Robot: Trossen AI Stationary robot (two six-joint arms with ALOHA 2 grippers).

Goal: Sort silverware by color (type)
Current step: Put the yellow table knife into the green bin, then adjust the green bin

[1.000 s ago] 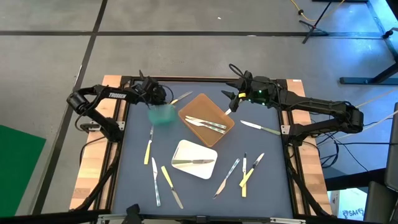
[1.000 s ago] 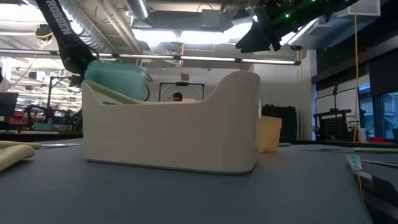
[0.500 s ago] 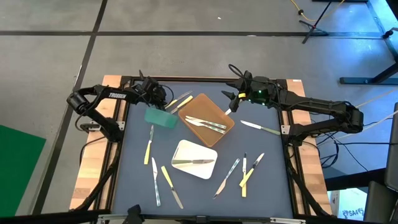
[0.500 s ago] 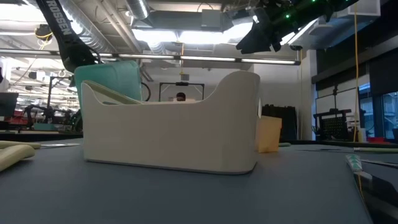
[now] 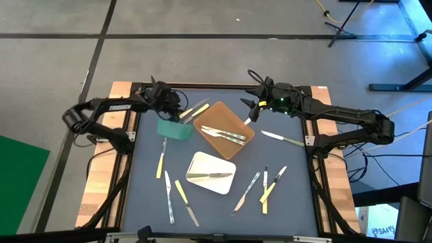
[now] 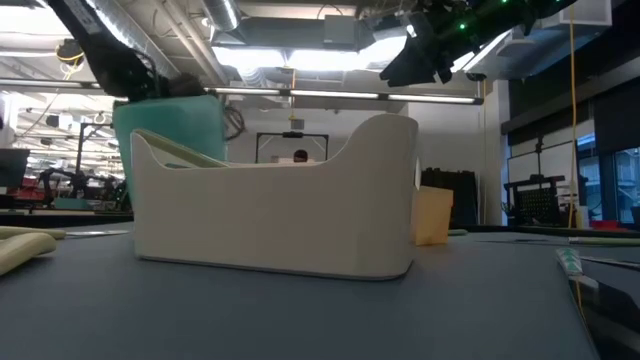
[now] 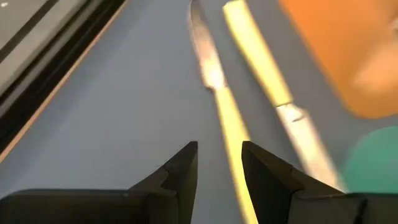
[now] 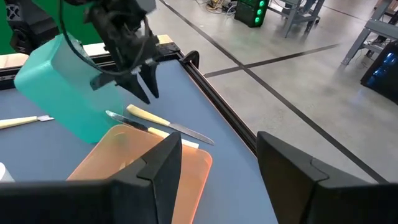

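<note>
My left gripper [image 5: 177, 112] hovers open at the table's far left, pointing down over two yellow-handled pieces of silverware [image 7: 231, 118] that lie flat on the table. The green tray [image 5: 174, 128] stands tipped up right beside it. My right gripper [image 8: 217, 162] hangs open in the air beyond the far corner of the brown tray [image 5: 217, 119], which holds some silverware [image 5: 228, 136]. The white tray [image 5: 201, 163] holds one knife [image 5: 210, 177]. My left gripper has nothing between its fingers [image 7: 180, 171]. The green tray's wall [image 8: 68, 93] stands close against the gripper's side, and I cannot tell whether the two touch.
Loose silverware lies on the blue mat: pieces at the near left [image 5: 170, 196], more at the near right [image 5: 264, 183], and one knife by the right edge [image 5: 282, 140]. A black frame [image 5: 202, 86] borders the table.
My left gripper has risen a little above the two yellow-handled pieces. The green tray, blurred a second ago, has tipped and shifted slightly toward the table's left. A second piece of silverware now shows beside it.
</note>
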